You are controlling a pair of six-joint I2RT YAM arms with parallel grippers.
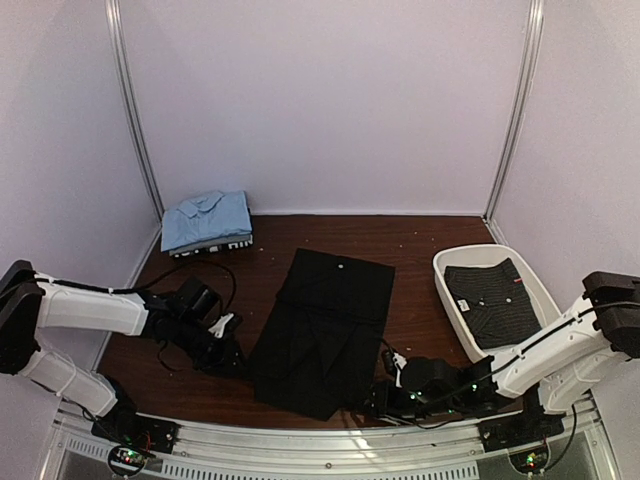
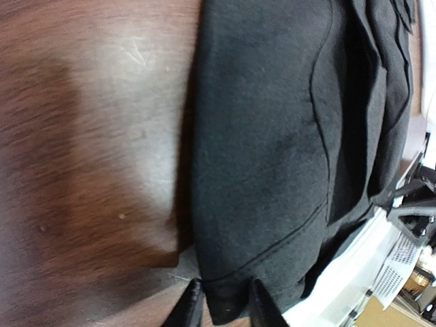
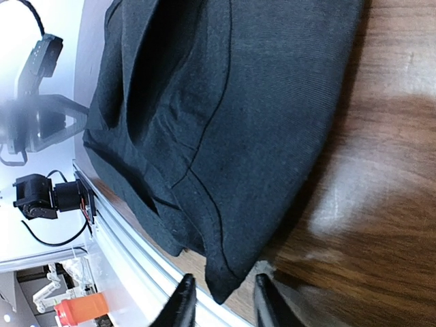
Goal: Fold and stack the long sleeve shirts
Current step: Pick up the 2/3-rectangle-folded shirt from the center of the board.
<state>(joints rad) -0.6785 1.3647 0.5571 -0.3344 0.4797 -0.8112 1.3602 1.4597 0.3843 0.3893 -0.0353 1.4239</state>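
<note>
Now L pincer (image 2: 225, 289) & R pincer (image 3: 224, 285), both part-open, straddle near hem corners of black shirt (image 1: 320, 320).

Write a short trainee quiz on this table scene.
1. True or false: the blue shirt lies in the white basket.
2. The left gripper and right gripper each straddle which part of the black shirt? A) the collar B) a near corner C) a cuff
3. How many shirts are in view?
Key: 1 false; 2 B; 3 at least four, counting the dark patterned shirt in the basket.
</note>
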